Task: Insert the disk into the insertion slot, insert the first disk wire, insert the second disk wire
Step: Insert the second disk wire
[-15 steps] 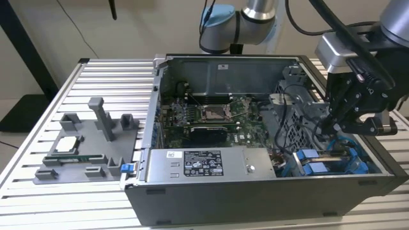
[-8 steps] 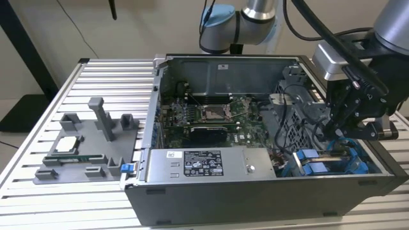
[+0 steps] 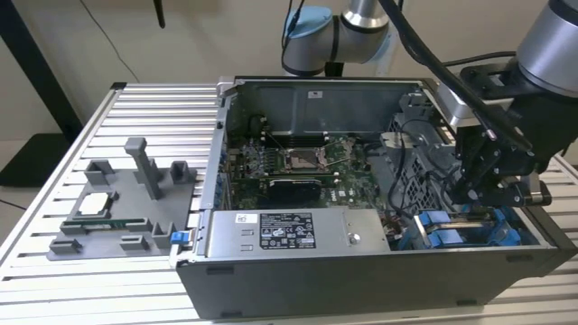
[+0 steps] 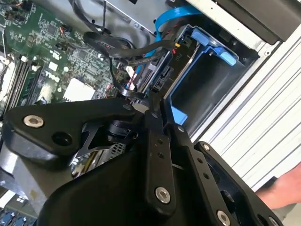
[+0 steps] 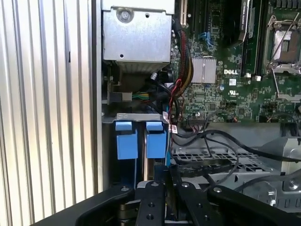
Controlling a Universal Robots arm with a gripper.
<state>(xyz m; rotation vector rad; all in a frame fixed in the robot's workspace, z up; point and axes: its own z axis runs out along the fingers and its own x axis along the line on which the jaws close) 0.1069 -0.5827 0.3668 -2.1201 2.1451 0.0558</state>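
In the second wrist view the disk [image 4: 187, 70] sits in its blue frame [image 4: 214, 46] inside the insertion slot [image 4: 207, 80] of the grey drive cage, connector end facing me. My gripper [image 4: 143, 106] is shut, with a black disk wire [image 4: 123, 52] looping down to its fingertips just short of the disk's connectors. The first wrist view shows two blue tabs [image 5: 127, 140] at the cage mouth. My fingers [image 5: 151, 200] rise beside them, and black wires [image 5: 207, 162] run over the cage. In the exterior view the gripper [image 3: 480, 198] hangs over the blue frames [image 3: 451, 235] at the case's right.
The open case holds a motherboard [image 3: 298, 166] and a grey labelled power supply box [image 3: 294, 231] along its front. A grey fixture [image 3: 126, 203] with parts stands on the slatted table at the exterior view's left. A person's hand [image 4: 282, 190] shows beside the case.
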